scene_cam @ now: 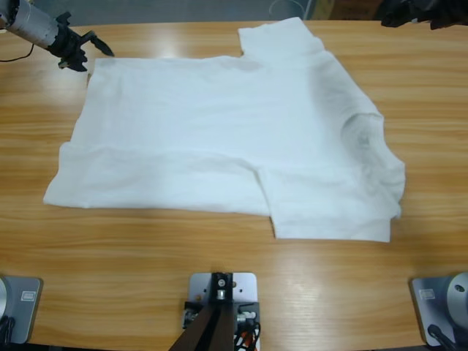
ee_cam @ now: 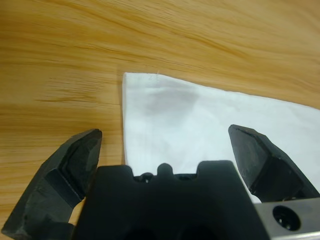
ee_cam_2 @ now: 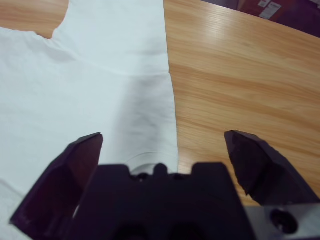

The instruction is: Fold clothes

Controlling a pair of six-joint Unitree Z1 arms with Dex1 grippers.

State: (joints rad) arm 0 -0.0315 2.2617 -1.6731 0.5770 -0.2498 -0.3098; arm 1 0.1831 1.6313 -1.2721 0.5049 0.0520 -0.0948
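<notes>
The T-shirt [scene_cam: 227, 139] lies flat on the tabletop [scene_cam: 219, 256]. Left gripper [scene_cam: 88, 48], jaws spread, hovers above the shirt's hem corner. Right gripper [ee_cam_2: 162, 150], jaws spread, hovers over its shoulder edge.

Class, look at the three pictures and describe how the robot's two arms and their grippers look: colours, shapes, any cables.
The left arm is a silver-grey cylinder with a thin black cable trailing beside it, ending in a black left gripper. The right gripper shows only as a black shape at the top edge. In the wrist views each gripper has two chunky, wedge-shaped black fingers flanking a blocky black body, with a silver plate at the lower right.
</notes>
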